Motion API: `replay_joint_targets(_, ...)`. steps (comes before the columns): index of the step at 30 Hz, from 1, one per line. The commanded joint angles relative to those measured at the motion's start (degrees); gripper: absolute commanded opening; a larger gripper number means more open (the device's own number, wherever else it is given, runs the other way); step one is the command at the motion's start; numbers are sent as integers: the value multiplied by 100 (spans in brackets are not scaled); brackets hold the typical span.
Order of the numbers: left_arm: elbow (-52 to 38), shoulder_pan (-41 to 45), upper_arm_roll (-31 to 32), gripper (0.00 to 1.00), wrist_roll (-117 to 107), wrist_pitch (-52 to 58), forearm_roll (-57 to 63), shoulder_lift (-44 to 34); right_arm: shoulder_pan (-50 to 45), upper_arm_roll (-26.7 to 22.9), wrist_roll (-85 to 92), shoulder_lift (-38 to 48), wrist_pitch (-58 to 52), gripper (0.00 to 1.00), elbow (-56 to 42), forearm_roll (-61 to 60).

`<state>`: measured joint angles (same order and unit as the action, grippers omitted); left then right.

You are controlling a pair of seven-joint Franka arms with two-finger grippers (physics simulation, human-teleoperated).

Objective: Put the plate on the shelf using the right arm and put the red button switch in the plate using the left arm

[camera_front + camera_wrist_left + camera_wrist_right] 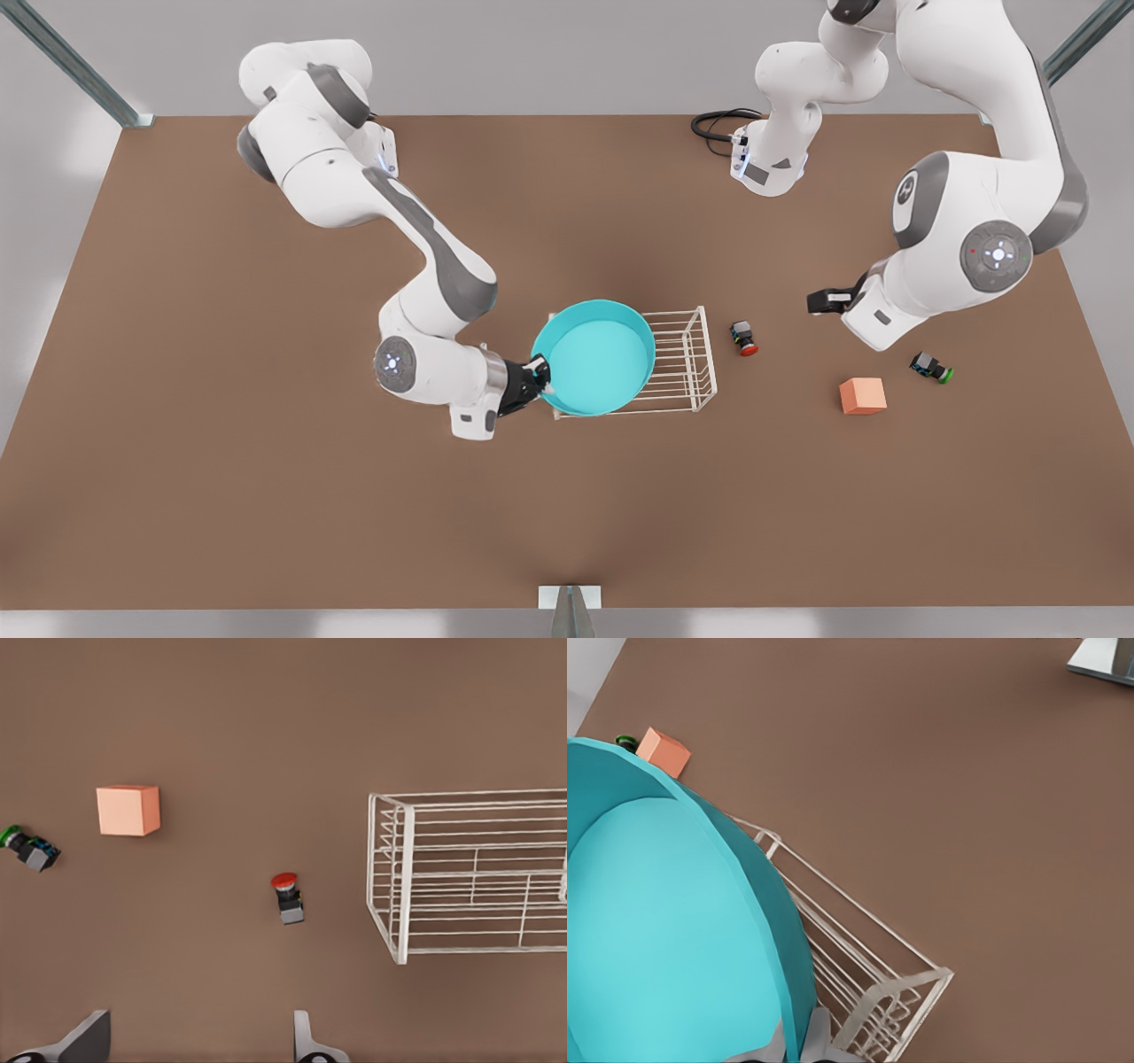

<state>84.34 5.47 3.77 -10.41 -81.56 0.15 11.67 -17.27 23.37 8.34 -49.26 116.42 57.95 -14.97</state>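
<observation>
The teal-blue plate (595, 356) (664, 921) is over the end of the white wire shelf (687, 359) (868, 966) on the front view's left, covering most of its top. My right gripper (536, 377) (799, 1047) is shut on the plate's rim on that side. The red button switch (744, 338) (286, 896) lies on the table just beyond the shelf's (469, 877) other end. My left gripper (826, 301) (197, 1047) hangs above the table at the front view's right, open and empty, a short way from the switch.
An orange cube (863, 395) (129, 810) (663, 751) and a green-capped black switch (930, 367) (27, 848) lie at the front view's right, past the red switch. A black cable (722, 124) loops at the table's far edge.
</observation>
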Motion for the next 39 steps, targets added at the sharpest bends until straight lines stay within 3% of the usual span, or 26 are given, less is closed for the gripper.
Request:
replay_joint_targets(1,13,-2,1,100,-14,-70,3,-7,-285,-95,-4191,-154,1057,21,-178,29)
replay_joint_targets(3,390,24,1,100,-23,-412,-24,-15,-479,-139,-4349,-206,1295,21,-178,20)
replay_joint_targets(5,1101,209,28,100,-1304,-1527,-41,64,-602,-130,-4349,-206,1339,21,-161,3)
replay_joint_targets(8,2349,244,19,100,-1491,-2934,-445,90,-725,-139,-4340,-162,1383,21,138,38)
replay_joint_targets(15,3651,139,-7,100,-1684,-4984,-929,415,-787,-139,-4323,-13,1374,21,876,55)
replay_joint_targets(21,4091,174,-7,100,-1552,-5309,-929,608,-778,-139,-4296,-4,1348,21,999,196)
replay_joint_targets(22,4117,174,-7,100,-1368,-5326,-929,653,-778,-122,-4340,-4,1330,42,999,196)
replay_joint_targets(23,4187,200,-7,100,-1350,-5326,-920,661,-778,-122,-4349,-4,1304,100,999,196)
replay_joint_targets(31,4592,323,-7,100,-1139,-5669,-894,942,-874,-60,-4349,250,1260,100,1008,187)
replay_joint_targets(33,4592,323,-7,100,-1139,-5748,-894,1022,-822,-78,-4332,733,1023,100,1210,231)
replay_joint_targets(34,4592,323,-7,99,-1139,-5748,-894,1031,-760,-148,-4323,1111,602,100,1360,486)
replay_joint_targets(36,4583,323,-7,99,-1139,-5854,-894,1092,100,-139,-4191,1701,-1481,100,1298,1566)
replay_joint_targets(37,4583,323,-7,95,-1139,-5854,-894,1101,592,-157,-3735,1815,-2457,100,1263,1664)
replay_joint_targets(39,4583,323,-7,83,-1148,-5854,-911,1110,1595,-157,-2171,1841,-3424,100,1184,2261)
